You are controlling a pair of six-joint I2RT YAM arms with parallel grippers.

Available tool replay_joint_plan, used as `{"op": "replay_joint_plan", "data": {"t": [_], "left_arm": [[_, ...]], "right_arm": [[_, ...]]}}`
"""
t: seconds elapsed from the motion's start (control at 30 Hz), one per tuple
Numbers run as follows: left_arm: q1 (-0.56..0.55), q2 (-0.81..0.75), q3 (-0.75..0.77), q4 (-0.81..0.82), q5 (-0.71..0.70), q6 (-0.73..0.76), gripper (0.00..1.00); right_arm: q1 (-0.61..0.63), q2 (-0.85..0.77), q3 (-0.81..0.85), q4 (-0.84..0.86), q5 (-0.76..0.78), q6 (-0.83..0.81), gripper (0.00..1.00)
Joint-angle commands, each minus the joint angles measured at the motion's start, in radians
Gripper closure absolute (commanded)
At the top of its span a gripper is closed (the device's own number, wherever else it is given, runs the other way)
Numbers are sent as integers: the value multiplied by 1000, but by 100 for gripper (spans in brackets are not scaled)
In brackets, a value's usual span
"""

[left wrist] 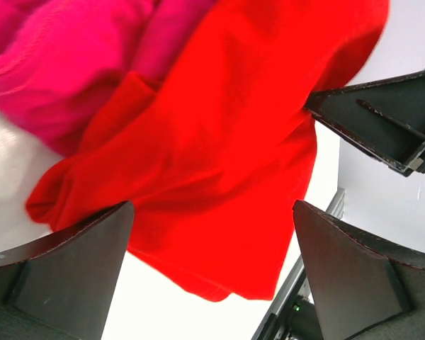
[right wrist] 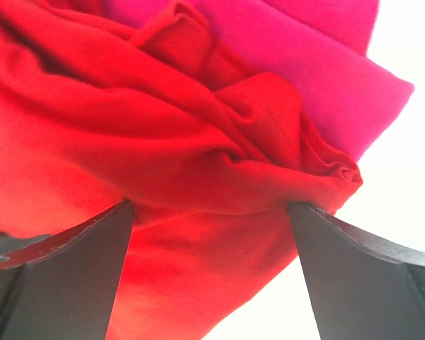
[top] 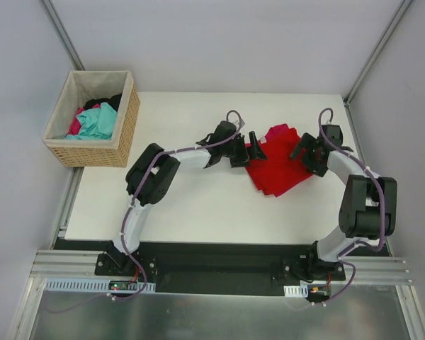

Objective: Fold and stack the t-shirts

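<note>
Top external view, from the left: a wicker basket (top: 125, 122) of loose clothes sits on the white surface (top: 198, 205), well apart from the work. The left fingers (top: 255, 142) are at the left edge of the red t-shirt (top: 276, 173), which lies rumpled right of centre on the surface. The magenta t-shirt (top: 278, 132) is tucked against its far edge. The right fingers (top: 298, 150) are at the red shirt's right side.

On the left wrist view, the left fingers (left wrist: 71, 276) are spread wide with nothing pinched, and the red cloth's rounded hem lies between them. On the right wrist view, the right fingers (right wrist: 64, 276) are likewise wide apart, framing a bunched knot of red folds without clamping it.

Both shirts look light, limp and easily dragged, so a lifted corner will likely sag and pull the rest along. A hem or shoulder edge seems the best hold, taken as a single layer, not the creased lump. The red is bright and crumpled, while the magenta looks flatter, with a straight folded edge.
</note>
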Motion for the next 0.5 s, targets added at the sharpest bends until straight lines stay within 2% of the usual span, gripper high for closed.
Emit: {"op": "replay_joint_plan", "data": {"t": [0.0,0.13,0.27,0.47], "left_arm": [[30,-85,-55,45,-7,3,4],[36,-147,-75,56,10,9,4],[30,-231,-54,56,44,23,3],[-11,-361,-39,28,73,6,3]], "right_arm": [[-9,12,-3,-54,122,11,4],[-6,-25,0,-54,127,11,4],[20,-167,21,-48,124,-16,4],[83,-216,219,-169,90,-84,4]]}}
